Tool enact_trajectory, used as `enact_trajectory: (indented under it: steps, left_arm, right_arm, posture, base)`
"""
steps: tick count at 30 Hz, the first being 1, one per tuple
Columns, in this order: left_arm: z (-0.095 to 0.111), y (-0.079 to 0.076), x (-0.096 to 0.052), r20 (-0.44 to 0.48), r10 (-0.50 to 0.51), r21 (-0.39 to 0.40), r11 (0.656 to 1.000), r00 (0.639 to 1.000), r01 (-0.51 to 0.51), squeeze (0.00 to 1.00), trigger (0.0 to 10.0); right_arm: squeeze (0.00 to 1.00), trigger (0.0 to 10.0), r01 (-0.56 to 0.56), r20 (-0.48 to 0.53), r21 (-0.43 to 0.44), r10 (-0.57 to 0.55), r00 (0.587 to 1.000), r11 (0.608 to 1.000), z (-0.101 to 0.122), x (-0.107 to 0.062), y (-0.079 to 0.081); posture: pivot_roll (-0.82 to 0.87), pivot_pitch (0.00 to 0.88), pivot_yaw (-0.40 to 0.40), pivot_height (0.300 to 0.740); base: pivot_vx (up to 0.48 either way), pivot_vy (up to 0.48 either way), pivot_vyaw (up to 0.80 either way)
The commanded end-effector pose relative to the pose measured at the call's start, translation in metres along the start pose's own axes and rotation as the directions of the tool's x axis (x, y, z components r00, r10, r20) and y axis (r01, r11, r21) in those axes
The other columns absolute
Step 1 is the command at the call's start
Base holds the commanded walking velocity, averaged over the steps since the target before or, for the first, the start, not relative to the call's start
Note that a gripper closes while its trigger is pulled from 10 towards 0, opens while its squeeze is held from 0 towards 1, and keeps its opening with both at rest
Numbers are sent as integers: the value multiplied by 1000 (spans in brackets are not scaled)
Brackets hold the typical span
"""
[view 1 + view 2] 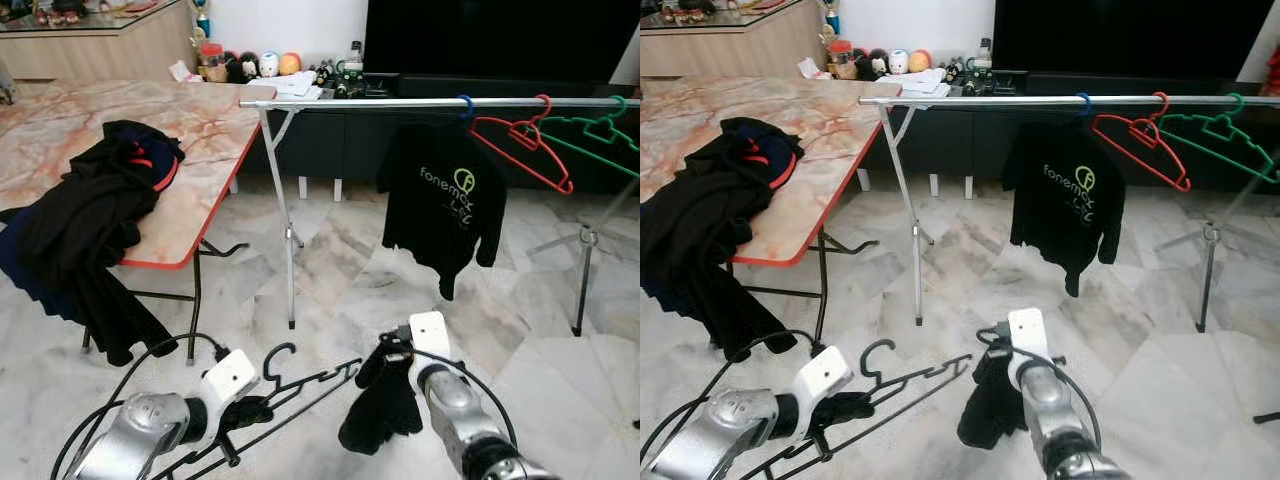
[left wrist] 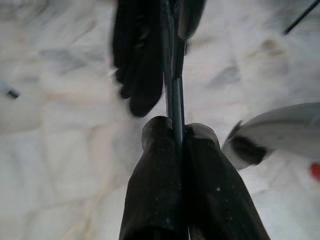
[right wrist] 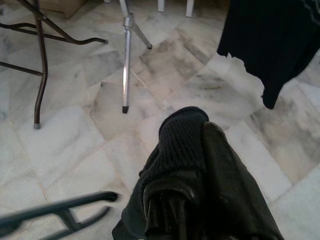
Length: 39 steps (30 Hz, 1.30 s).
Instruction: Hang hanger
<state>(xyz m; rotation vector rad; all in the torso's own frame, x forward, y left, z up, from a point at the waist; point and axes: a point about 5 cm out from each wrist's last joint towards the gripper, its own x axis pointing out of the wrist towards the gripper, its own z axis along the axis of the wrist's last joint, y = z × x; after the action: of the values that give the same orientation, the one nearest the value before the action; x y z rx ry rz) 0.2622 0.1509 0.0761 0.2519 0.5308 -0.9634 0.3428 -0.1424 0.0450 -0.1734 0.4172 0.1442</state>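
Note:
My left gripper [image 1: 245, 412] is low in front of me, shut on a black hanger [image 1: 300, 385] that lies nearly flat above the floor, its hook pointing up. In the left wrist view both fingers [image 2: 155, 175] pinch the thin hanger bar [image 2: 175, 95]. My right gripper [image 1: 388, 368] is shut on a small black garment [image 1: 380, 412] that droops from it; the cloth [image 3: 180, 145] wraps one finger. Ahead stands a silver clothes rail [image 1: 400, 103] carrying a black printed T-shirt [image 1: 445, 200], a red hanger [image 1: 525, 150] and a green hanger [image 1: 590, 135].
A marble-topped folding table [image 1: 200, 130] stands to the left with a heap of dark clothes [image 1: 90, 220] hanging over its edge. The rail's legs [image 1: 290, 260] stand on marble floor. A dark TV cabinet [image 1: 340, 140] runs behind the rail.

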Motion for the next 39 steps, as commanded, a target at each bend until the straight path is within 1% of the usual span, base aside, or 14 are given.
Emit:
enact_trajectory:
  steps: [1,3,4,9,13,15,19,22,26,27,29,33,34,39]
  left_arm:
    - [1,-1,2,7,-32,-22,999,999,32,0,10000]
    - [7,-3,5,30,-67,-24,997,997,67,0,10000]
    - [7,-3,5,30,-67,-24,997,997,67,0,10000]
    - [19,-5,8,62,-142,-20,989,988,144,0,10000]
    - [21,-8,8,67,-167,-19,985,984,169,0,10000]
    - [20,-11,5,38,-196,11,981,980,196,0,10000]
    - [21,-12,3,17,-207,33,978,978,206,0,10000]
    - [19,-15,-1,-25,-224,60,973,974,225,0,10000]
    - [19,-16,-3,-34,-226,75,971,973,228,0,10000]
    - [20,-14,-2,-33,-206,82,975,978,208,0,10000]
    - [19,-5,3,-27,-124,109,986,992,126,0,10000]
    - [22,4,7,11,-32,82,996,999,31,0,10000]
    - [25,9,9,35,13,70,997,999,-15,0,10000]
    - [29,9,14,70,31,36,999,997,-33,0,10000]
  right_arm:
    - [0,10000,-21,25,-14,21,999,1000,14,4,5]
    - [0,10000,-16,29,-19,17,999,1000,20,5,4]
    - [0,10000,-16,29,-19,17,999,1000,20,5,4]
    - [0,10000,-3,21,-27,4,1000,1000,28,7,2]
    - [0,10000,1,19,-34,0,1000,999,29,7,2]
    - [0,10000,46,10,-34,-45,999,998,30,8,-3]
    - [0,10000,84,8,-17,-84,996,996,32,8,-8]
    - [0,10000,112,7,-10,-112,994,994,34,8,-11]
    - [0,10000,139,-1,18,-139,990,990,35,8,-13]
    - [0,10000,134,0,44,-134,991,990,37,8,-12]
    - [0,10000,96,16,48,-97,995,994,41,9,-6]
    - [0,10000,79,20,46,-80,997,996,42,10,-2]
    - [0,10000,79,14,51,-80,997,996,38,9,-2]
    - [0,10000,72,-23,83,-71,997,994,27,8,1]
  posture:
    - [60,62,33,740]
    - [61,61,29,740]
    - [61,61,29,740]
    - [61,58,28,740]
    - [60,56,27,740]
    - [65,56,25,740]
    - [69,52,25,740]
    - [74,49,26,740]
    - [77,48,25,740]
    - [80,48,25,740]
    - [77,48,26,740]
    - [70,50,26,740]
    - [68,52,27,740]
    - [70,55,24,740]
  base:
    - [0,0,0]
    - [0,0,0]
    - [0,0,0]
    - [0,0,0]
    - [0,0,0]
    - [0,0,0]
    - [0,0,0]
    - [0,0,0]
    - [0,0,0]
    - [0,0,0]
    - [0,0,0]
    - [0,0,0]
    - [0,0,0]
    - [0,0,0]
